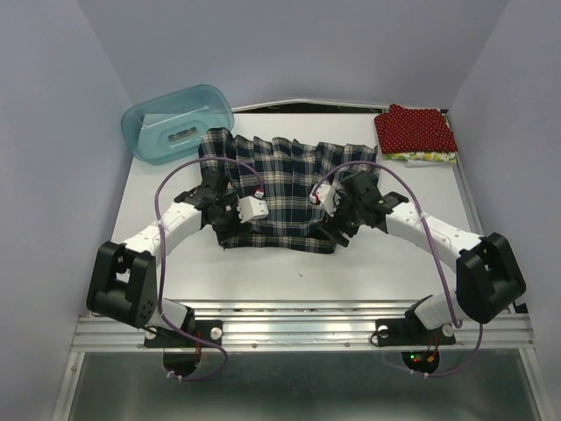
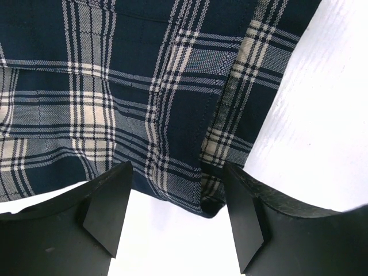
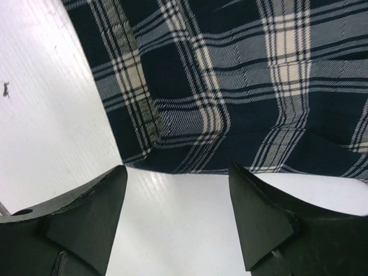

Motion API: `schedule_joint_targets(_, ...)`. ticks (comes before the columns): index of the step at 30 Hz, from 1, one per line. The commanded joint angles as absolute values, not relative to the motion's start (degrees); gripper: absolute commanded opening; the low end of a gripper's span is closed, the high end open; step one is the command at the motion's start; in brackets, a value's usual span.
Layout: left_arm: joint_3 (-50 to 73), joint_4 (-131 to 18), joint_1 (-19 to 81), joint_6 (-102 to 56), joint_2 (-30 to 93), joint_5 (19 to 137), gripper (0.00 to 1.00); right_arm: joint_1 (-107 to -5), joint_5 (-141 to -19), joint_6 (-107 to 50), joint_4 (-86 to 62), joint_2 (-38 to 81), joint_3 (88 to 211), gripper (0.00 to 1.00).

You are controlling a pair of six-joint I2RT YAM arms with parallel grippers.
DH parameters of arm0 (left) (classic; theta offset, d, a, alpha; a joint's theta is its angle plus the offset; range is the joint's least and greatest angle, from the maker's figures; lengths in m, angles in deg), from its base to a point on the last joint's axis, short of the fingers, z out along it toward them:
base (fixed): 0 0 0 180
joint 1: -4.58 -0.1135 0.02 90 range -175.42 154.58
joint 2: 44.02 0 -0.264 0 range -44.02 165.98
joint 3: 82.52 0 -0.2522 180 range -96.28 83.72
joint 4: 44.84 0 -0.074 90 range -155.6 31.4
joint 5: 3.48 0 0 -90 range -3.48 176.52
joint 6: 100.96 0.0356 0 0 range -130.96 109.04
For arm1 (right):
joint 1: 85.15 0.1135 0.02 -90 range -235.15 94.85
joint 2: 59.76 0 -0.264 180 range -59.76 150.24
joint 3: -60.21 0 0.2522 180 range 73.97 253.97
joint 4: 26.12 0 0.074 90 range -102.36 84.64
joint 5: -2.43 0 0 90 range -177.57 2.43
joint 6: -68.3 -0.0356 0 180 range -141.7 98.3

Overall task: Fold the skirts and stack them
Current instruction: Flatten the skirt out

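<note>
Plaid skirt (image 1: 280,189): spread flat in the middle of the desk (image 1: 263,285), long axis left to right, its narrower edge nearest the arms.
Other skirts: the red skirt (image 1: 416,129) lies folded on the yellowish skirt (image 1: 427,158) at the far right corner, right next to the plaid one.
Tub (image 1: 175,123): far left, just beside the plaid skirt's far left corner.
Left claw (image 1: 217,219): wide, holding nothing, over the near left corner of the plaid skirt.
Right claw (image 3: 178,172): wide, holding nothing, over the near right corner.
Key relation: each claw straddles its own near corner, with the cloth reaching away from the fingertips toward the far side. Each arm is nearer its own corner, and the two stand at opposite ends of the long axis.
Contact: I cannot tell whether the fingers touch cloth or desk.
Step, as judged: pinch both near corners, then carry that edge far-ward for a first fold across the long axis.
Risk: a finger may slide over the thin edge and close on nothing.
</note>
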State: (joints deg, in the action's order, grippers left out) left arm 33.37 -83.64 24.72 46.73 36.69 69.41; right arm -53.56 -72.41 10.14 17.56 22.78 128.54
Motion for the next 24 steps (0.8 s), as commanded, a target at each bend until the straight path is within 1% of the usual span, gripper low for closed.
schedule_joint_targets(1, 34.1, -80.4, 24.9, 47.6, 34.7, 70.2, 0.75, -52.7, -73.9, 6.3, 11.2, 21.8, 129.3, 0.76)
schedule_joint_targets(5, 33.7, -79.5, 24.9, 47.5, 35.4, 70.1, 0.74, -52.7, -74.6, 5.6, 9.8, 21.5, 128.8, 0.75)
schedule_joint_targets(7, 33.3, -79.3, 24.9, 47.4, 36.2, 69.9, 0.71, -52.2, -74.9, 6.2, 9.1, 21.8, 128.6, 0.7)
schedule_joint_targets(8, 33.2, -79.1, 24.9, 47.4, 36.5, 69.9, 0.7, -52.2, -75.2, 6.6, 8.9, 22.1, 128.7, 0.67)
schedule_joint_targets(9, 33.0, -78.8, 24.9, 47.4, 36.7, 70.2, 0.67, -52.2, -75.2, 7.5, 8.9, 22.7, 128.5, 0.59)
schedule_joint_targets(12, 32.7, -78.7, 24.8, 47.5, 37.2, 70.7, 0.6, -52.2, -75.3, 8.3, 8.6, 23.0, 127.8, 0.48)
schedule_joint_targets(13, 32.8, -78.7, 24.9, 47.7, 37.0, 70.7, 0.52, -52.2, -75.1, 8.8, 8.6, 22.8, 127.4, 0.41)
schedule_joint_targets(15, 33.3, -78.4, 24.9, 47.9, 35.9, 71.1, 0.41, -52.2, -74.7, 9.2, 9.3, 22.2, 127.1, 0.32)
schedule_joint_targets(16, 33.4, -78.3, 24.9, 47.9, 35.5, 71.2, 0.28, -52.2, -74.7, 9.8, 9.5, 21.7, 126.8, 0.2)
schedule_joint_targets(18, 33.5, -77.8, 24.7, 47.3, 33.8, 71.9, 0.16, -52.2, -75.3, 9.9, 10.1, 20.9, 126.4, 0.07)
schedule_joint_targets(19, 33.4, -77.7, 24.4, 47.2, 32.5, 72.0, 0.03, -52.2, -76.0, 9.9, 10.1, 20.0, 126.4, 0.01)
schedule_joint_targets(20, 33.3, -77.6, 24.2, 47.0, 31.8, 72.4, 0.0, -52.2, -76.5, 9.9, 10.2, 19.4, 126.4, 0.01)
schedule_joint_targets(24, 31.8, -78.6, 21.8, 45.2, 28.5, 71.9, 0.0, -52.2, -78.7, 10.1, 12.3, 17.2, 128.5, 0.01)
